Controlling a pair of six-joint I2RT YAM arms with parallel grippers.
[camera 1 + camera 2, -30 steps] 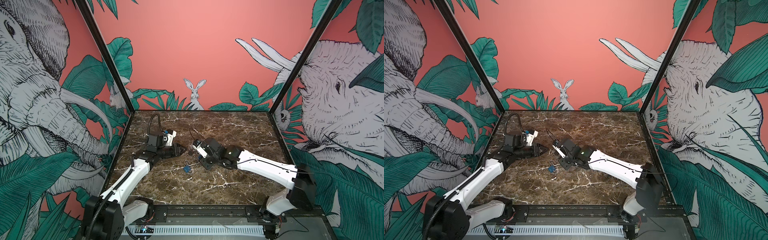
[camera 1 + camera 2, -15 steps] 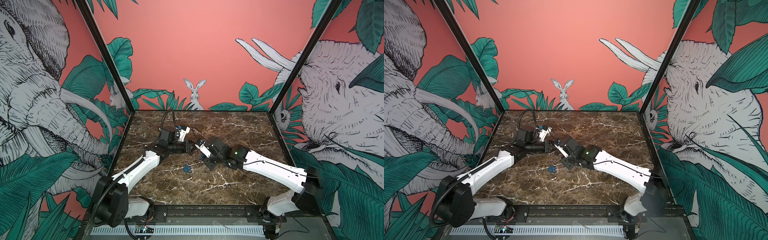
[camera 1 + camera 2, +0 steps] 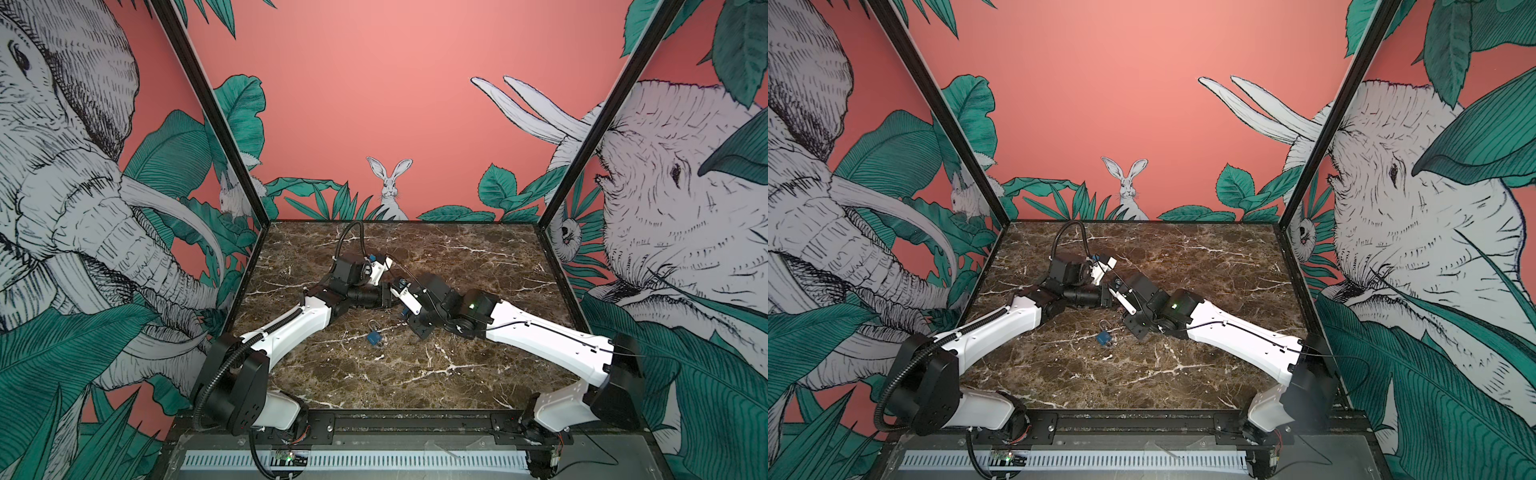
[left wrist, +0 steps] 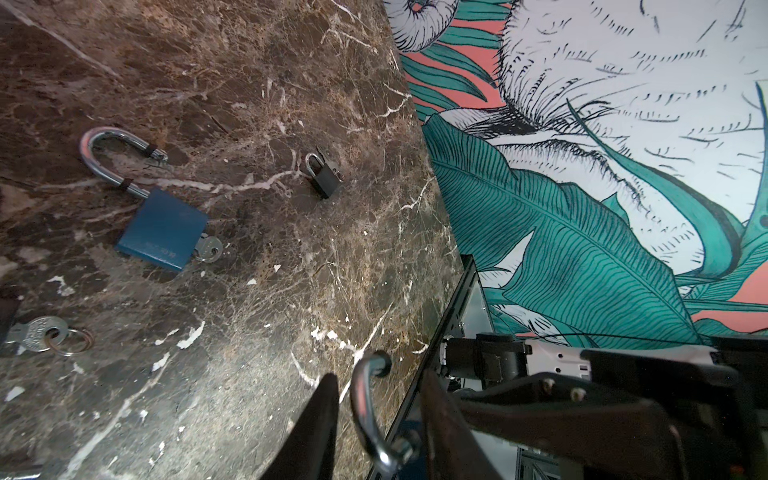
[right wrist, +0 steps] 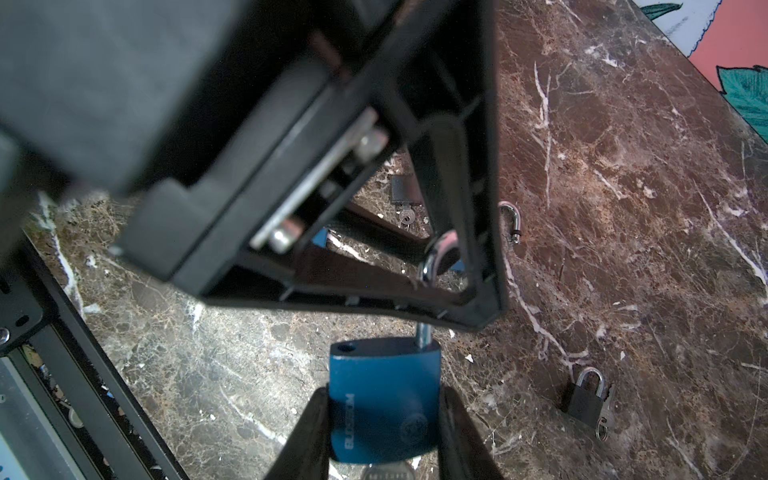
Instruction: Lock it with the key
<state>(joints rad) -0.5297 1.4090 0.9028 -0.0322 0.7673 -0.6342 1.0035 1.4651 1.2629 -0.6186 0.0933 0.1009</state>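
In the right wrist view my right gripper (image 5: 384, 392) is shut on the body of a blue padlock (image 5: 384, 399). The silver head of a key (image 5: 388, 471) sticks out of its underside. Its silver shackle (image 5: 432, 266) is open and reaches up between the fingers of my left gripper (image 4: 379, 376). In the left wrist view that shackle (image 4: 365, 411) stands between the two dark fingers (image 4: 320, 424) with gaps either side, so the jaws are open around it. Both grippers (image 3: 386, 297) meet at mid-table in both top views.
A second blue padlock (image 4: 162, 228) with an open shackle and a key in it lies on the marble table (image 3: 415, 374), also seen in the top views (image 3: 1104, 337). A small dark padlock (image 4: 326, 176) and another dark one with a key on a ring (image 4: 41, 336) in it lie nearby.
My left arm swung right from the table's left side until its gripper met the right gripper, its fingers now around the held padlock's shackle. The right gripper shifted only slightly.
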